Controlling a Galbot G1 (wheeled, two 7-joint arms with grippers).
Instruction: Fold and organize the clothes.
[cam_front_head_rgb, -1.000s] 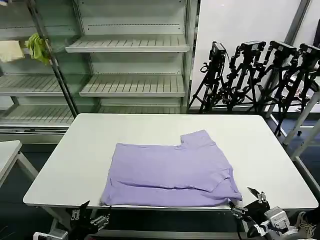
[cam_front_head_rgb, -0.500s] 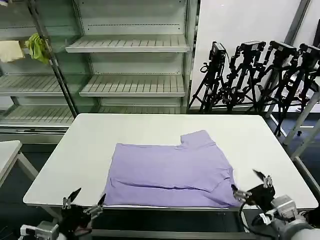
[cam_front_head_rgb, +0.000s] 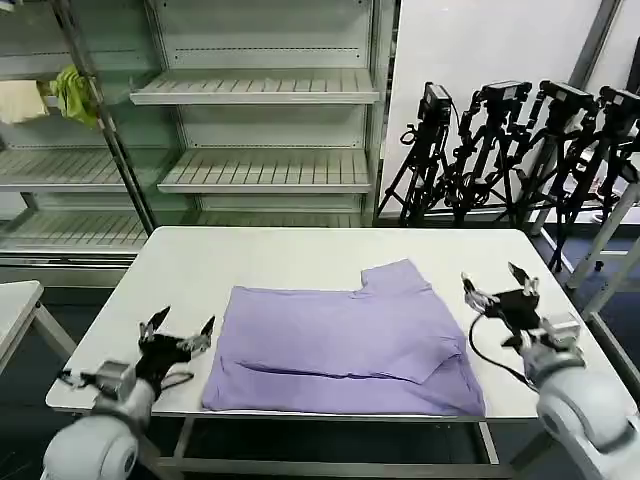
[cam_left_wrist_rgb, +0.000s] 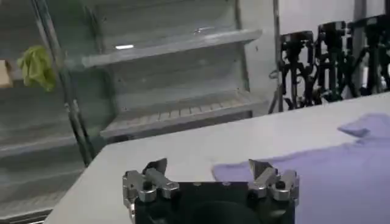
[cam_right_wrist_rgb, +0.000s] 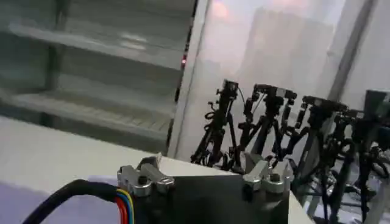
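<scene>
— The lavender T-shirt (cam_front_head_rgb: 345, 345) lies flat on the white table (cam_front_head_rgb: 300, 255), yes? Where exactly?

— It is on the near half of the table, a little to the right of the middle. Its near edge runs just beside the near edge of the tabletop. It is folded to a rough rectangle, and one part sticks out at the far side, right of the middle. Near the right corner one layer lies over another and makes a slanted fold line. From the left wrist camera the T-shirt (cam_left_wrist_rgb: 329, 176) is seen ahead of the fingers, on the table.

— And the left gripper (cam_front_head_rgb: 178, 332)?

— It hovers over the near left part of the table, just beside the left edge of the shirt, and it is not touching the fabric. The two fingers stand spread apart and nothing is between them. The left wrist view shows the same gripper (cam_left_wrist_rgb: 210, 171), with tabletop and the edge of the shirt seen through the gap.

— The right gripper (cam_front_head_rgb: 498, 285)?

— It is above the right side of the table, near the right edge of the shirt but apart from it. Its fingers are also spread wide, holding nothing. In the right wrist view the gripper (cam_right_wrist_rgb: 207, 170) points toward the far right, where black tripods (cam_front_head_rgb: 520, 150) stand on the floor.

— What is behind the table?

— Grey shelves (cam_front_head_rgb: 260, 130), and on the far left a yellow-green cloth (cam_front_head_rgb: 75, 93) hangs next to a cream cloth (cam_front_head_rgb: 20, 100).
</scene>
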